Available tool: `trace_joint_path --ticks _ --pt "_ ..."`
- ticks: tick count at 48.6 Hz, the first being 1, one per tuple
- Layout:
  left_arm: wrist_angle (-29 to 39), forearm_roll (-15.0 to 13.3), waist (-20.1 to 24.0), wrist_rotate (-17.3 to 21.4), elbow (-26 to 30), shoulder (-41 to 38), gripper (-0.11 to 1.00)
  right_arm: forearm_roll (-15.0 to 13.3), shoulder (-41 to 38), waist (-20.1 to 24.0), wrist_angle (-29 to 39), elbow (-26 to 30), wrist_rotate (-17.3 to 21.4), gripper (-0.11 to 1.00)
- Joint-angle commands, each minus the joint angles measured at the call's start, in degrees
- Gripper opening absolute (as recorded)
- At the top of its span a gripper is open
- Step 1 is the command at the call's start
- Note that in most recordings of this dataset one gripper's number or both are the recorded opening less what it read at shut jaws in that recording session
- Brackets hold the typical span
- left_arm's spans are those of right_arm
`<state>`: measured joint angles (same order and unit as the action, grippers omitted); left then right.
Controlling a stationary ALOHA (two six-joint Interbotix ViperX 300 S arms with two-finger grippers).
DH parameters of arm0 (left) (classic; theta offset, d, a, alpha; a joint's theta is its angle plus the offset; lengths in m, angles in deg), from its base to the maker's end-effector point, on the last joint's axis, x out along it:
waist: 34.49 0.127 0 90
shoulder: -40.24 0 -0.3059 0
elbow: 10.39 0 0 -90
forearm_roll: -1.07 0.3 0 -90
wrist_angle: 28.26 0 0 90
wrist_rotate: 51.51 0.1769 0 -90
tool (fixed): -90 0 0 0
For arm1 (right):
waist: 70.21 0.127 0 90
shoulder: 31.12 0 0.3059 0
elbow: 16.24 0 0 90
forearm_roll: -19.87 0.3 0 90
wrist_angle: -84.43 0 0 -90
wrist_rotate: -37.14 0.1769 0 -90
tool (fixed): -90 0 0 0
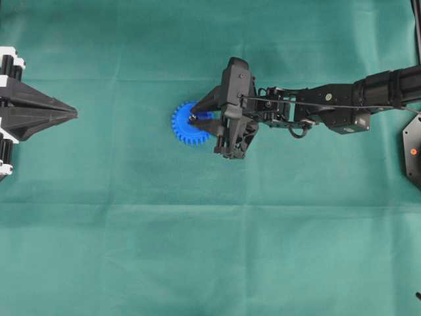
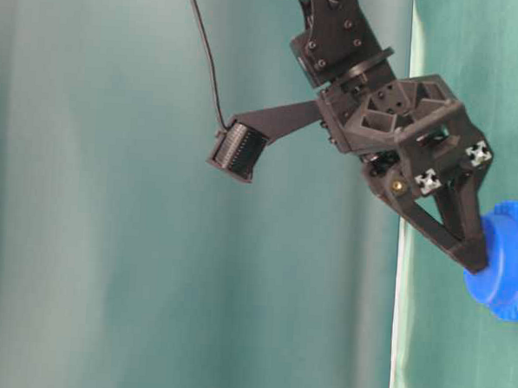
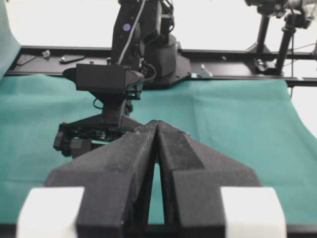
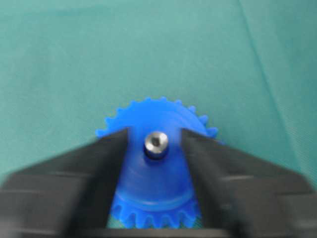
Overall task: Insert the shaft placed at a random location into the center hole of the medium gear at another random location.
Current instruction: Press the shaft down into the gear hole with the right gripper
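Note:
The medium gear point(image 1: 186, 125) lies flat on the green cloth near the middle; it also shows at the right edge of the table-level view point(image 2: 509, 270). The shaft point(image 4: 156, 144) stands upright in the gear's point(image 4: 158, 178) center hole, its silver end sticking up and filling the hole. My right gripper point(image 4: 154, 134) is open, one finger on each side of the shaft with a blue gap showing between pin and fingers. From overhead the right gripper point(image 1: 197, 122) sits over the gear's right half. My left gripper point(image 1: 74, 114) rests shut at the left edge, fingertips point(image 3: 157, 124) together, holding nothing.
The right arm point(image 1: 329, 105) stretches in from the right edge. A black base plate point(image 1: 413, 148) with a red dot sits at the far right. In the left wrist view a black frame rail point(image 3: 233, 52) runs along the cloth's far edge.

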<state>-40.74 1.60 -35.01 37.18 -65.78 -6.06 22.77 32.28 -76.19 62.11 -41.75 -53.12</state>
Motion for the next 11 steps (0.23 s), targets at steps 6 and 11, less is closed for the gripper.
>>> trace_joint_path --ticks 6,11 --pt "-0.35 0.18 0.18 -0.09 0.97 -0.44 0.0 0.26 3.78 0.0 -0.09 0.09 0.44 0.9" --pt "-0.35 0.18 0.18 -0.09 0.97 -0.44 0.0 0.18 5.54 0.0 0.0 -0.7 0.35 0.82"
